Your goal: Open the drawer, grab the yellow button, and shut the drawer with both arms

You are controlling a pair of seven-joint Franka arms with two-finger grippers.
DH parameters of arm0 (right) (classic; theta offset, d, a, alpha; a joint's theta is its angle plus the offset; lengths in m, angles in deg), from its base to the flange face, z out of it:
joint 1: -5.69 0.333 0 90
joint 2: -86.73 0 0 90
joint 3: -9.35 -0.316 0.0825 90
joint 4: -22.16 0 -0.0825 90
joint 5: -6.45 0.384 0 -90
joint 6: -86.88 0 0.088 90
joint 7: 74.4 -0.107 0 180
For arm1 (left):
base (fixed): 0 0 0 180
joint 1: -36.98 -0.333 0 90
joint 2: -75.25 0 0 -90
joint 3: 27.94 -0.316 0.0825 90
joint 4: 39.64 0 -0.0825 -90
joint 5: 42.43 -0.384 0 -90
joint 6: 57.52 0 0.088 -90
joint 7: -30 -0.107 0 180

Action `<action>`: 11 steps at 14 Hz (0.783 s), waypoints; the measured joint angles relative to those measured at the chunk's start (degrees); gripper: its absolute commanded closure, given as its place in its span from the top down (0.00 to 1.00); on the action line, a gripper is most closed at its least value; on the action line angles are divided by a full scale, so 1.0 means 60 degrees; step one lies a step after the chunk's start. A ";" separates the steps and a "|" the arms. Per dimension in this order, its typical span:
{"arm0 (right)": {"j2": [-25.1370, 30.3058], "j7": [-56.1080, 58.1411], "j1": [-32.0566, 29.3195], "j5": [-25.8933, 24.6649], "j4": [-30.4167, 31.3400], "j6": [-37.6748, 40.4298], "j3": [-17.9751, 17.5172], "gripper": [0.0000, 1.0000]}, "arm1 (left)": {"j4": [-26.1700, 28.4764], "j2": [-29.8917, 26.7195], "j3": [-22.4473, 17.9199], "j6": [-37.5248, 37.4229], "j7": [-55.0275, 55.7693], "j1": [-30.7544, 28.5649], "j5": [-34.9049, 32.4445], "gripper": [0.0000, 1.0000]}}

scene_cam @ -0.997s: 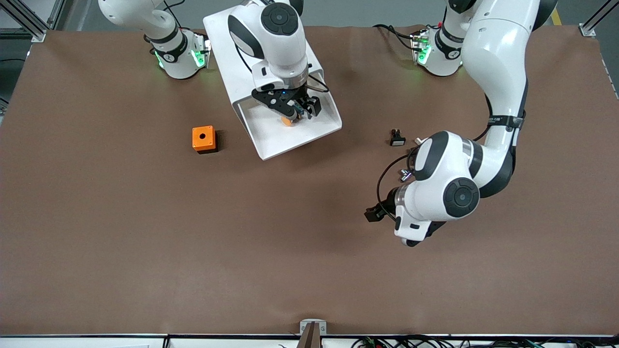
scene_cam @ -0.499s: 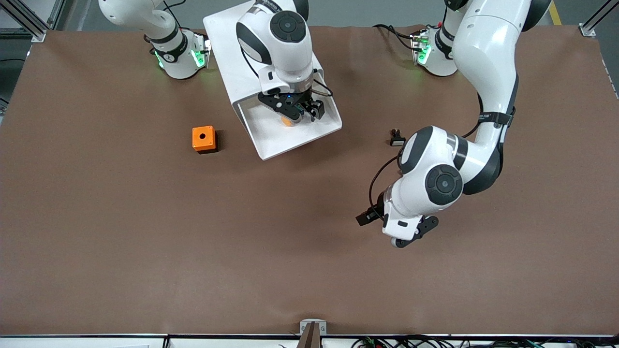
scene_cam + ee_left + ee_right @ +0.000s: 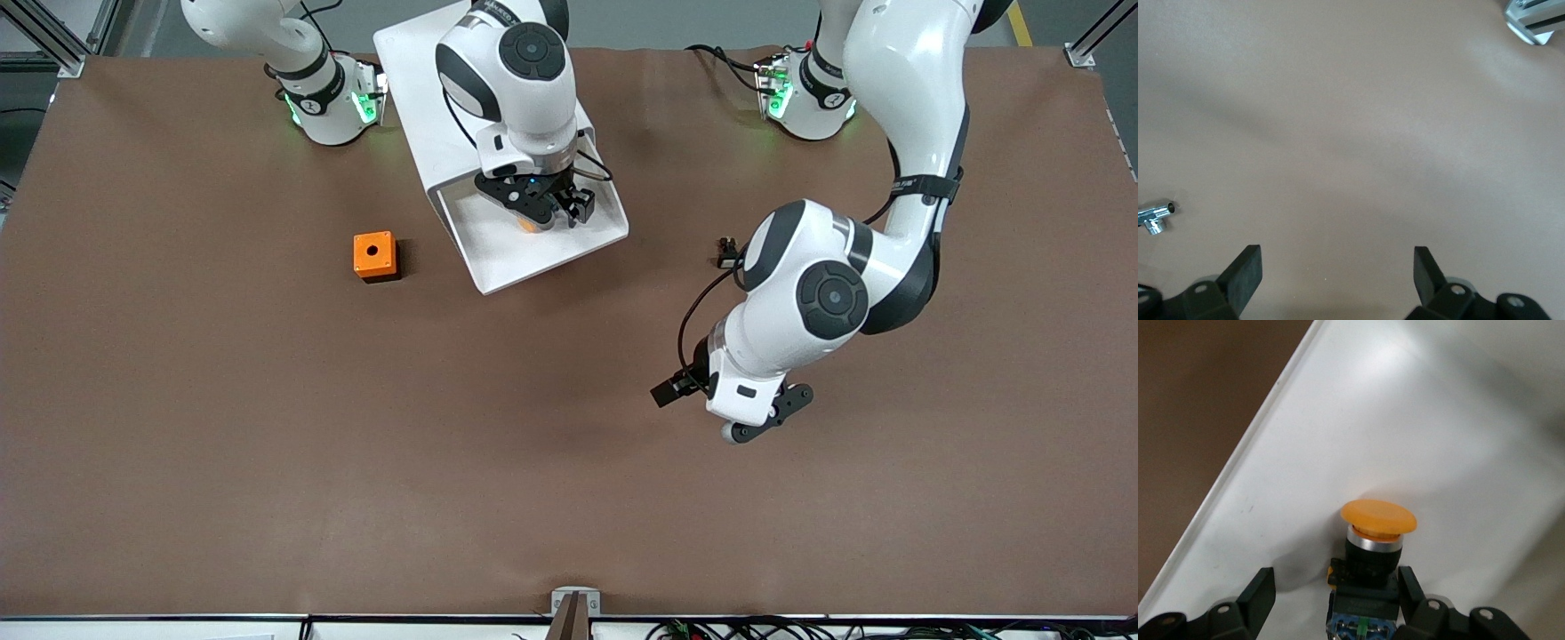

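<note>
Front view: the drawer stands pulled out of the cabinet; the right gripper is lowered into it over the button. The left gripper hangs above the table. Left wrist view: fingers spread, holding nothing. Right wrist view: fingers flank the button body, one touching, the other apart.
</note>
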 measured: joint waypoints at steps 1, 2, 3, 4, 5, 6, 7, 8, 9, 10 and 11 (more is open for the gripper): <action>0.0000 -0.0001 0.0000 -0.0037 -0.0001 0.0001 0.0005 0.84 | 0.0262 -0.0183 0.0019 0.0116 -0.0003 0.0031 0.0000 1.00; 0.0000 -0.0003 0.0000 -0.0073 -0.0003 0.0002 0.0007 0.84 | 0.0480 -0.0336 0.0037 0.0160 -0.0003 0.0102 0.0000 1.00; 0.0000 -0.0007 0.0000 -0.0093 -0.0005 0.0002 0.0011 0.84 | 0.0653 -0.0459 0.0065 0.0185 -0.0003 0.0185 -0.0001 1.00; 0.0000 -0.0008 0.0000 -0.0105 -0.0007 0.0002 0.0018 0.83 | 0.0784 -0.0547 0.0130 0.0202 -0.0003 0.0253 -0.0001 1.00; 0.0000 -0.0009 0.0000 -0.0116 -0.0009 0.0002 0.0027 0.75 | 0.0883 -0.0593 0.0242 0.0210 -0.0003 0.0299 -0.0004 1.00; 0.0000 -0.0010 0.0000 -0.0120 -0.0010 0.0002 0.0032 0.60 | 0.0975 -0.0617 0.0351 0.0211 -0.0003 0.0340 -0.0006 1.00; 0.0000 -0.0010 0.0000 -0.0122 -0.0010 0.0004 0.0033 0.48 | 0.1053 -0.0622 0.0422 0.0211 -0.0003 0.0369 -0.0006 1.00; 0.0000 -0.0010 0.0001 -0.0122 -0.0010 0.0011 0.0032 0.32 | 0.1112 -0.0622 0.0449 0.0210 -0.0003 0.0380 -0.0006 1.00; 0.0000 -0.0010 0.0004 -0.0122 -0.0010 0.0013 0.0031 0.14 | 0.1152 -0.0621 0.0466 0.0208 -0.0003 0.0377 -0.0007 1.00; 0.0001 -0.0013 0.0016 -0.0123 -0.0014 0.0011 0.0030 0.00 | 0.1176 -0.0623 0.0490 0.0206 -0.0003 0.0376 -0.0007 1.00; 0.0001 -0.0039 0.0030 -0.0123 -0.0026 0.0012 0.0030 0.00 | 0.1191 -0.0624 0.0515 0.0205 -0.0003 0.0376 -0.0007 1.00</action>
